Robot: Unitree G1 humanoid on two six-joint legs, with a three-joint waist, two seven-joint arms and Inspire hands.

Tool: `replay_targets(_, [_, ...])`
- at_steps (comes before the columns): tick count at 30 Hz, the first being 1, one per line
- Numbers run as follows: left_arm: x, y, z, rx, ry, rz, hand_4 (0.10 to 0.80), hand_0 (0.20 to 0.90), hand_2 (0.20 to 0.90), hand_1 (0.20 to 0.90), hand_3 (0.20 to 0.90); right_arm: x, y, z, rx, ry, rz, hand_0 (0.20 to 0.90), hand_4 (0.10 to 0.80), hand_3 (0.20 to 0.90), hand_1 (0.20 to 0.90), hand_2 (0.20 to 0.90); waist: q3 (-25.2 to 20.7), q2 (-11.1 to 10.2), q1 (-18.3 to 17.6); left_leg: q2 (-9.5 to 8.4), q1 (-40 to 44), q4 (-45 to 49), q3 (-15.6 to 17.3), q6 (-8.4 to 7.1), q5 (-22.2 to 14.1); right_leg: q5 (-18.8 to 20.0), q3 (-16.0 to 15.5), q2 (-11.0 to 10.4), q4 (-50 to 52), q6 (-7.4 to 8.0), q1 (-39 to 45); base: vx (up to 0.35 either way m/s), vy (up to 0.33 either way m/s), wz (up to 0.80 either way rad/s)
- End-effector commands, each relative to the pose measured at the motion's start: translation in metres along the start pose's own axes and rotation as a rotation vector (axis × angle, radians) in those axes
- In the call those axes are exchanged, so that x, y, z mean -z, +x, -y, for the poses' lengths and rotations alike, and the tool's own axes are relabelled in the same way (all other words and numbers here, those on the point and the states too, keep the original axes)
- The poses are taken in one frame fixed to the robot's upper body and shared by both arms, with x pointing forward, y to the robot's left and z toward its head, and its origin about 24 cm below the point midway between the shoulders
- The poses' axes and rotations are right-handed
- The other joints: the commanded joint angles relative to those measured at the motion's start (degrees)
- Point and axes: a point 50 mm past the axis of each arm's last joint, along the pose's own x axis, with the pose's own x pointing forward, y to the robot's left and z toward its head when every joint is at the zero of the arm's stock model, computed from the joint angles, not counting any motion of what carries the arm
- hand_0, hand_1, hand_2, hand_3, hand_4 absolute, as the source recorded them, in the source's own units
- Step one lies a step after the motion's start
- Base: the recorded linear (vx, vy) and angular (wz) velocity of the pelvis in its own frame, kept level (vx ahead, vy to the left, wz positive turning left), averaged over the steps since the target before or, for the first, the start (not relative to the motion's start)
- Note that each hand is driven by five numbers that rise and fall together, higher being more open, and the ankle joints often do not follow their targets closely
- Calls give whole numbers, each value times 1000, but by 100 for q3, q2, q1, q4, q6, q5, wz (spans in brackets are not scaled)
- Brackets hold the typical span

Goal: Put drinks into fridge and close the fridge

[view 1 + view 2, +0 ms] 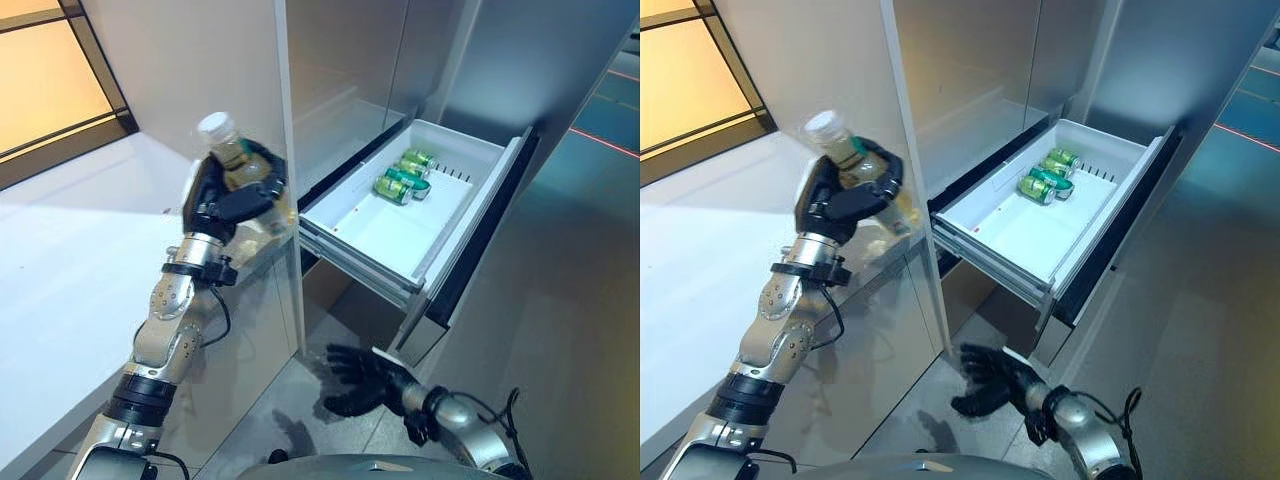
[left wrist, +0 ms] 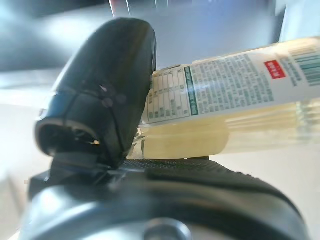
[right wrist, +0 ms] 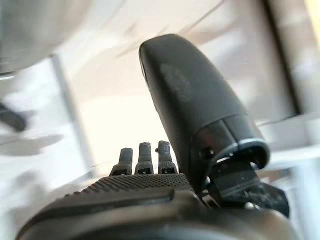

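The left robot hand [image 1: 232, 205] grips a white-capped bottle [image 1: 228, 150] beside the open fridge drawer [image 1: 400, 235] holding green cans [image 1: 403, 176].

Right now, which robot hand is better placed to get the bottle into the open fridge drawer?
Left. The left robot hand already grips the bottle, raised beside the open drawer holding green cans. The right robot hand hangs low and empty below the drawer.

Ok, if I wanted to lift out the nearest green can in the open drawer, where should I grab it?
Grip the nearest green can round its middle, coming from above: it lies on its side in the drawer, another can close behind it, and the walls block a sideways approach. The right hand hangs free.
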Motion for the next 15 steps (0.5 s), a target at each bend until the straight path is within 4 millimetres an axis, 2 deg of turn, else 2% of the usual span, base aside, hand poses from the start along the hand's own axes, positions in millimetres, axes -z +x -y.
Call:
replay_targets(1, [-68, 26, 23, 255, 41, 403, 100, 300, 300, 300, 200, -87, -9, 20, -42, -217, 302, 900, 800, 900, 900, 900, -102, 140, -26, -385, 278, 39, 226, 339, -806, -445, 185, 267, 675, 189, -364, -22, 7, -4])
replay_targets(5, [-56, 23, 32, 353, 1, 334, 100, 300, 300, 300, 200, -128, -20, 19, -101, -269, 430, 900, 800, 900, 900, 900, -104, 146, -32, -381, 279, 36, 280, 375, -807, -409, 256, 276, 645, 187, -373, -11, 3, -12])
replay_targets(9, [-43, 24, 39, 410, -25, 250, 100, 300, 300, 300, 200, -155, -26, 16, -137, -274, 533, 900, 800, 900, 900, 900, -118, 143, -52, -377, 284, 48, 337, 392, -817, -369, 295, 280, 620, 192, -378, -1, -7, -8])
replay_targets(15, [-28, 25, 46, 439, -1, 153, 100, 300, 300, 300, 200, -172, -33, 10, -221, -243, 588, 900, 800, 900, 900, 900, -149, 128, -97, -381, 264, 64, 420, 411, -820, -324, 331, 286, 588, 200, -403, 0, -3, -1])
